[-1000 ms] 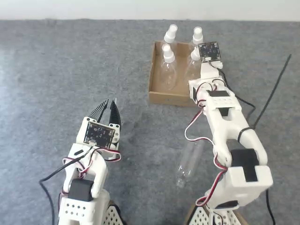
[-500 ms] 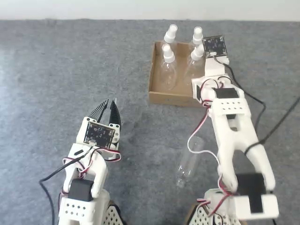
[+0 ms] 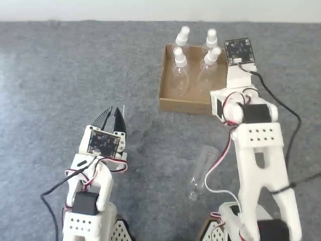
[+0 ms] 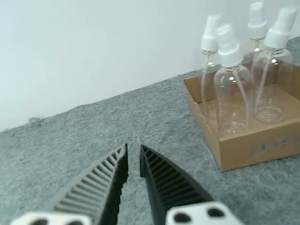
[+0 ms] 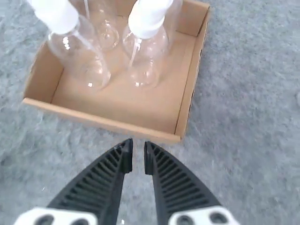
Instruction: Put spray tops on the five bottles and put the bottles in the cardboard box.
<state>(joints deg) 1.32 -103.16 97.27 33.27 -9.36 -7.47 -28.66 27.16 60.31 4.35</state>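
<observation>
The cardboard box sits at the back middle of the carpet. Several clear bottles with white spray tops stand upright inside it. One more clear bottle has no top and lies on its side beside the right arm's base. My left gripper hovers low at the front left, shut and empty, pointing toward the back, left of the box. My right gripper is shut with nothing in it, above the carpet just outside a box wall. Capped bottles stand beyond that wall.
Grey carpet covers the table, with a white wall along the back edge. Open floor lies left of the box and between the two arms. Cables trail from the right arm on the right side.
The right arm has lifted and swung right, carrying its wrist from over the box's right side to just outside it. The left gripper shifted slightly left.
</observation>
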